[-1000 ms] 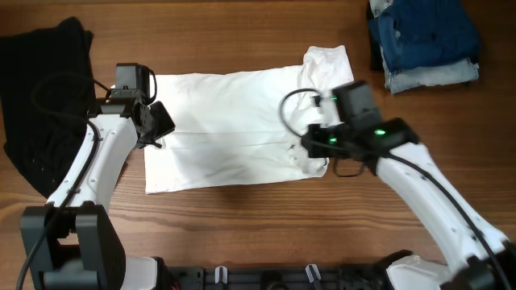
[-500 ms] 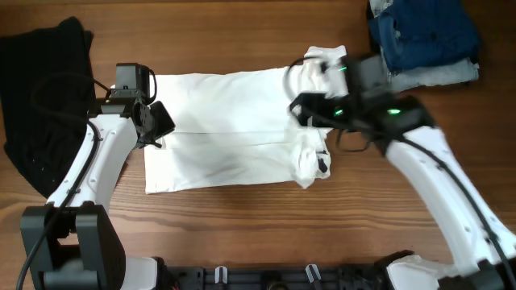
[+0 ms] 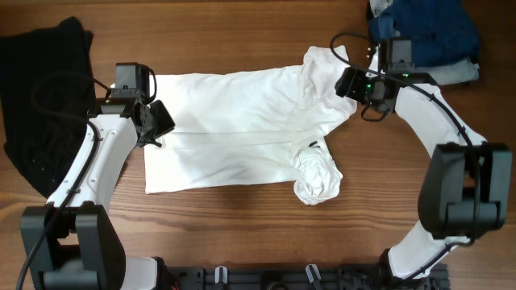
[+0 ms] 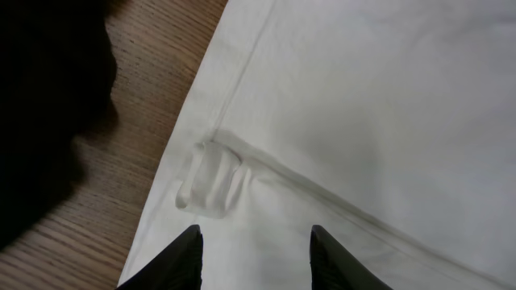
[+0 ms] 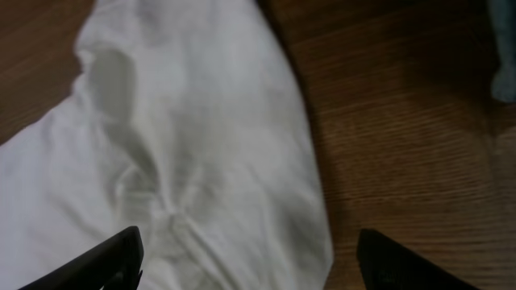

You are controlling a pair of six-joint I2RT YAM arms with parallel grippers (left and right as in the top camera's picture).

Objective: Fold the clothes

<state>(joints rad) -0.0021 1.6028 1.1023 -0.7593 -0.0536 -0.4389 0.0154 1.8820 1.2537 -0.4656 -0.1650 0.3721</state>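
Note:
The clothes, a white T-shirt (image 3: 234, 121), lie spread flat across the middle of the table. One part of the shirt is bunched into a wrinkled lump (image 3: 316, 176) at its near right corner. My left gripper (image 3: 160, 121) sits at the shirt's left edge. In the left wrist view its fingertips (image 4: 256, 232) stand apart over flat fabric beside a hem fold (image 4: 211, 179), holding nothing. My right gripper (image 3: 348, 83) hovers at the shirt's far right end. There its jaws (image 5: 250, 235) are wide open above the shirt's wrinkled edge (image 5: 193, 161) and bare wood.
A black garment (image 3: 40, 105) lies heaped at the table's left side, close to my left arm; it also shows dark in the left wrist view (image 4: 40, 97). Folded dark blue and pale blue garments (image 3: 427, 36) sit at the far right corner, just behind my right gripper.
My right gripper opened and let go of the shirt, which dropped in a bunch at the near right. That arm moved away to the far right. The left arm stayed still.

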